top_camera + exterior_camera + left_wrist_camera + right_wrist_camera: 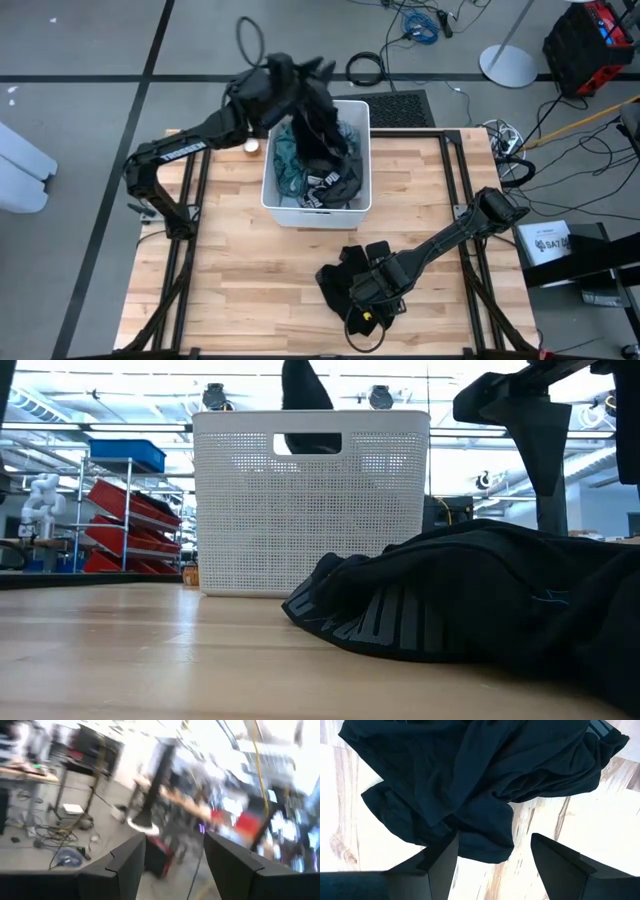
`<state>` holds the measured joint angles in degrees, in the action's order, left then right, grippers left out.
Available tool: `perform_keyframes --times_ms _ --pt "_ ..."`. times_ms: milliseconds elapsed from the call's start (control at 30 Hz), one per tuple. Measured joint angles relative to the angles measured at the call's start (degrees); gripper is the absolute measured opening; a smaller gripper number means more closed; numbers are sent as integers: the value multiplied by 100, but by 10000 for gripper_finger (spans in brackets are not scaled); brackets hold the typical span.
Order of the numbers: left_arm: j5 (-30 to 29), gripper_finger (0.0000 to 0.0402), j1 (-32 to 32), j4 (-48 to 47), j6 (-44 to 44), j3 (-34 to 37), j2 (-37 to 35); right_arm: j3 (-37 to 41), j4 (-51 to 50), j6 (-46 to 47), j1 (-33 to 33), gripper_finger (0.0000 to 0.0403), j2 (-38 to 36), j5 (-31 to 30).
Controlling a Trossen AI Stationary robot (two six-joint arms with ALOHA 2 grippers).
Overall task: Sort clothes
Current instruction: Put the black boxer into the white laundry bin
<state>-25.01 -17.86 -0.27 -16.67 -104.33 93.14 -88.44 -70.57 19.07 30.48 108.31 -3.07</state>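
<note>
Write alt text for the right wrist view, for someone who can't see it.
A crumpled black garment lies on the light wooden table, filling most of the picture. The right gripper hangs just above the cloth's near edge, its two dark fingers open and holding nothing.

A grey floor point(80, 60) crossed by dark lines surrounds the light wooden table point(250, 290). Loose cables point(420, 22) lie on the floor beyond it, near a round white stand base point(508, 66) and a red and black case point(590, 40). Across the room stand shelves holding red bins point(130, 520) and a blue crate point(125, 455), under bright ceiling lights point(215, 395).
</note>
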Motion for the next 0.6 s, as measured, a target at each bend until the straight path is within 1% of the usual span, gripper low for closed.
perform_keyframes --times_ms 33,67,100,133,167,233,267,300,333,367,400,433,467,500,533,600 --pt "-195 212 3 157 -169 0 3 0 0 0 0 238 0 0" --pt "-241 212 3 268 -363 -2 22 0 1 0 0 238 0 0" --pt "-124 212 -4 281 -586 -2 27 0 2 0 0 238 0 0" --pt "290 212 -61 220 -727 -2 38 0 2 -1 2 238 0 0" --pt "954 212 -141 167 -789 -2 56 0 2 -3 5 238 0 2" --pt "2546 212 -331 -21 -807 0 122 0 1 -66 7 238 0 0" --pt "3322 212 -437 -217 -921 2 129 0 4 -133 7 238 0 -4" --pt "3979 212 -536 -411 -1043 8 129 0 2 -181 7 238 0 -4" --pt "4476 212 -618 -576 -1094 9 129 0 4 -223 7 238 0 -4" --pt "4705 212 -671 -687 -1027 9 129 0 4 -246 4 238 0 -4" --pt "4730 212 -703 -715 -898 9 129 0 4 -257 4 238 0 -5" --pt "4636 212 -711 -662 -748 9 129 0 5 -258 2 238 0 -5" --pt "4418 212 -709 -531 -585 9 129 0 4 -258 -2 238 0 -7" --pt "4066 212 -697 -352 -399 9 129 0 7 -258 -2 238 0 -7" --pt "3561 212 -650 -251 -282 9 115 0 9 -255 -2 238 0 -7" --pt "2238 212 -495 -326 -183 3 88 0 17 -182 -2 238 0 -7"
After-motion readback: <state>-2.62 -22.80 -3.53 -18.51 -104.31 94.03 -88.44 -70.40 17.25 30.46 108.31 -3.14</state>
